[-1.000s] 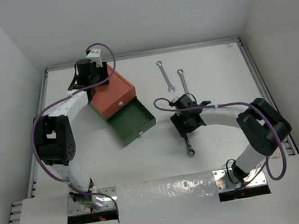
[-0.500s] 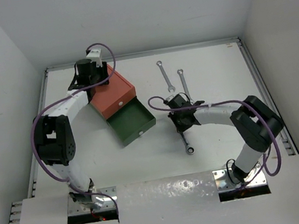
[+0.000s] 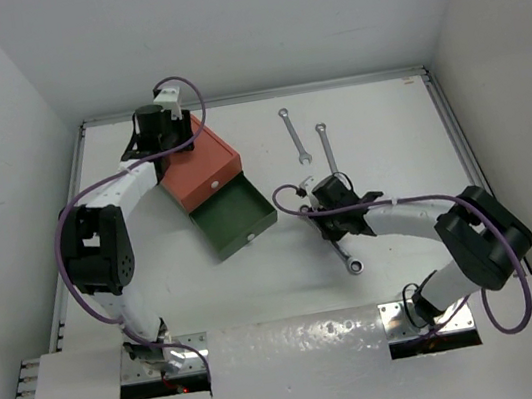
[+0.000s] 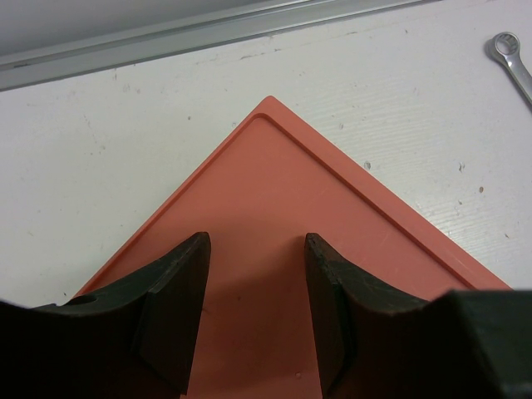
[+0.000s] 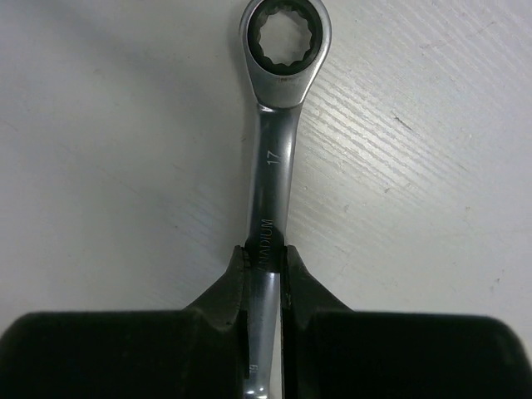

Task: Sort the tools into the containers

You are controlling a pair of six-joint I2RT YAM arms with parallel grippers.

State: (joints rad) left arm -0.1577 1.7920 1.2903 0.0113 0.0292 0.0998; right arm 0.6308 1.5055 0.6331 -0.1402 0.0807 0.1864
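While its black fingers pinch the shank from both sides, the right pincer [image 5: 264, 253] grips a slim silver metal combination wrench [image 5: 278, 125] stamped 17. The ring end juts out past the fingertips, low over the white counter [image 3: 387, 130]. Whether the tool rests on the surface or hangs just clear of it cannot be told. Seen from above, this arm reaches in from the near right corner to the middle of the counter, just right of the dark green drawer [image 3: 251, 232]. That drawer is pulled open toward the near side and has a small white knob [image 3: 250, 236] on its front.

Above it sits the orange-red drawer [image 3: 208, 163], pushed in. The left pincer [image 4: 256, 241] hovers over the far corner of its flat top with jaws spread and nothing between them. Two more silver wrenches [image 3: 293, 134] lie side by side on the far half of the counter, well apart from the box and beyond the right arm.

The counter's painted surface is scuffed and finely scratched. An aluminium rail [image 4: 208, 37] runs along its far edge, and plain white walls [image 3: 218, 25] close in the back and both sides. Purple cables [image 3: 183, 91] loop along each arm.
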